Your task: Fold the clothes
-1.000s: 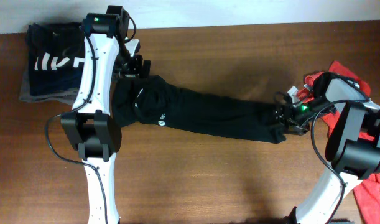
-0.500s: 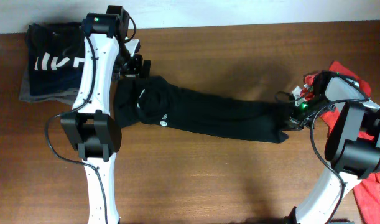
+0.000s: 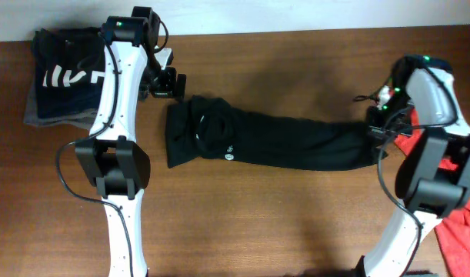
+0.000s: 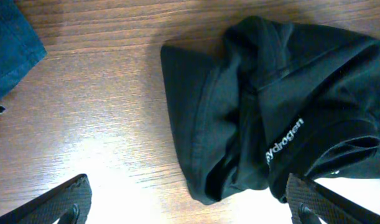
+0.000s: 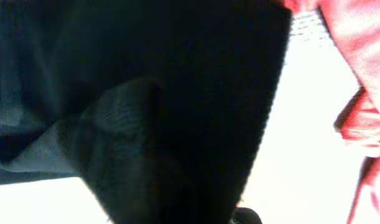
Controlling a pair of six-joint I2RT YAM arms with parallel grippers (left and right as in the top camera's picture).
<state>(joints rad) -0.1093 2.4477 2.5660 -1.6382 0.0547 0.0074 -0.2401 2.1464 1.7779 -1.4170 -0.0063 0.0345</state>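
Note:
A black garment (image 3: 273, 142) with a small white logo lies stretched left to right across the wooden table (image 3: 281, 223). My right gripper (image 3: 379, 128) is shut on its right end, and in the right wrist view black cloth (image 5: 177, 93) fills most of the frame and hides the fingers. My left gripper (image 3: 170, 81) hovers open just above the garment's bunched left end. In the left wrist view the crumpled black garment (image 4: 270, 106) lies ahead, with both fingertips (image 4: 70, 198) wide apart and nothing between them.
A stack of folded dark blue and grey clothes (image 3: 61, 77) sits at the back left; its edge (image 4: 9, 43) shows in the left wrist view. Red clothes (image 3: 459, 231) lie at the right edge, also close beside the right gripper (image 5: 357, 62).
The right gripper shut on the garment's right end and pulled it right and back. The garment slid right and straightened, away from the left gripper, which stayed open in place.

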